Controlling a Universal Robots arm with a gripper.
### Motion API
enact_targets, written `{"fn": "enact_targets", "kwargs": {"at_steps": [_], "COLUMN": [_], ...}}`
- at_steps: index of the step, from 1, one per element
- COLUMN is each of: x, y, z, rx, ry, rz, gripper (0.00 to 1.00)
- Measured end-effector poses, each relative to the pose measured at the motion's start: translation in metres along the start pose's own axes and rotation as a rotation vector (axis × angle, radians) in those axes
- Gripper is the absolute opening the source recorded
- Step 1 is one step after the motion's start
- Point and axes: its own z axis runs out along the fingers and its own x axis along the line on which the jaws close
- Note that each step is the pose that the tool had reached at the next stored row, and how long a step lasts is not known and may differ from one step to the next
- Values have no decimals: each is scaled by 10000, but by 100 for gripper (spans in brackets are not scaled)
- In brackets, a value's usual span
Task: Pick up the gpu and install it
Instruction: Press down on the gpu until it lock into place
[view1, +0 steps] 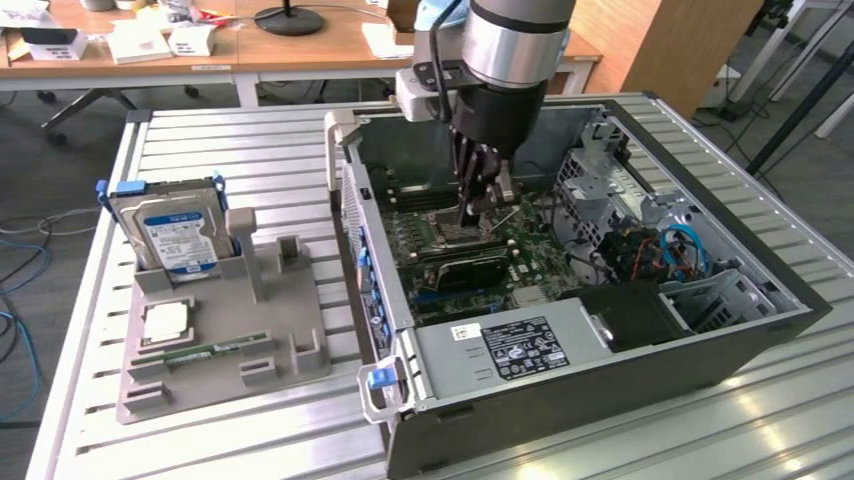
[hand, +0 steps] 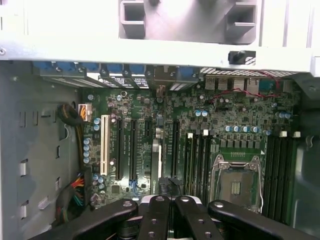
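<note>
A silver hard drive with a blue label (view1: 171, 232) stands upright in a grey plastic holder (view1: 254, 340) on the ribbed metal table (view1: 240, 150). A slim green memory stick (view1: 207, 353) lies flat on the holder, near a square silver processor chip (view1: 166, 322).

I see a ribbed, silver aluminium tabletop (view1: 240, 140) made of slotted profiles. Directly on it, toward the exterior view's left, sits a grey moulded plastic parts holder (view1: 254, 340). Just beside that, on the exterior view's right, an open dark metal computer case (view1: 667, 380) lies on its side.
</note>
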Motion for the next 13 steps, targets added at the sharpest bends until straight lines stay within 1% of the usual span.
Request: {"fn": "enact_targets", "kwargs": {"at_steps": [6, 13], "x": [-2, -2], "y": [-1, -2], "z": [-122, -126], "rx": [-1, 0], "ry": [2, -1], "rz": [0, 0], "gripper": [10, 10]}}
